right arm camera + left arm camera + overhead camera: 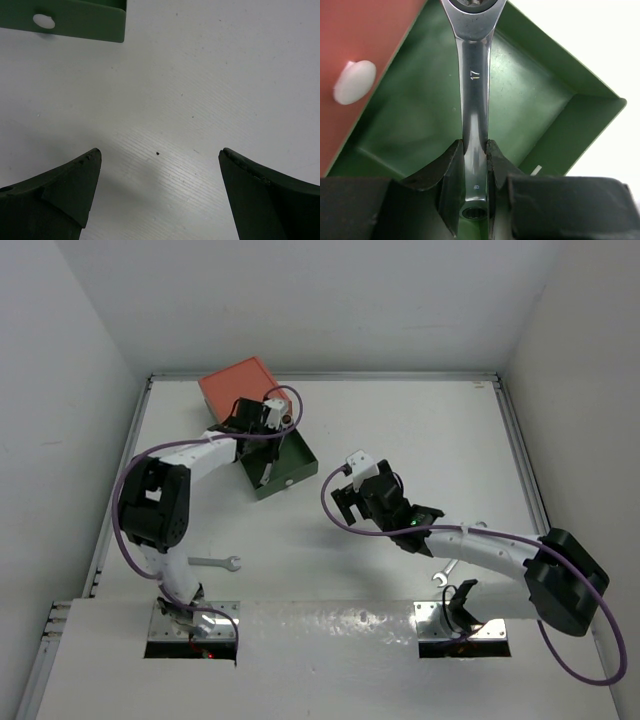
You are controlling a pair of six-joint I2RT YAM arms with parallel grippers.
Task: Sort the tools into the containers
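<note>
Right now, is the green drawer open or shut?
Open. The green drawer sticks out past the orange drawer, and its inside shows.

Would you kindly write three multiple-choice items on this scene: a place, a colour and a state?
1. Where is the slim silver metal wrench in the left gripper?
A) on the table
B) over the open dark green square drawer
C) atop the orange-red drawer

2. What colour is that drawer's round knob?
A) black
B) orange
C) white

3. How is the right gripper?
A) open, empty
B) shut on a wrench
C) shut on a hex key

Answers:
1 B: green walls surround the held wrench.
2 C: it shows white against the green front.
3 A: its jaws stand wide apart, nothing between.
</note>
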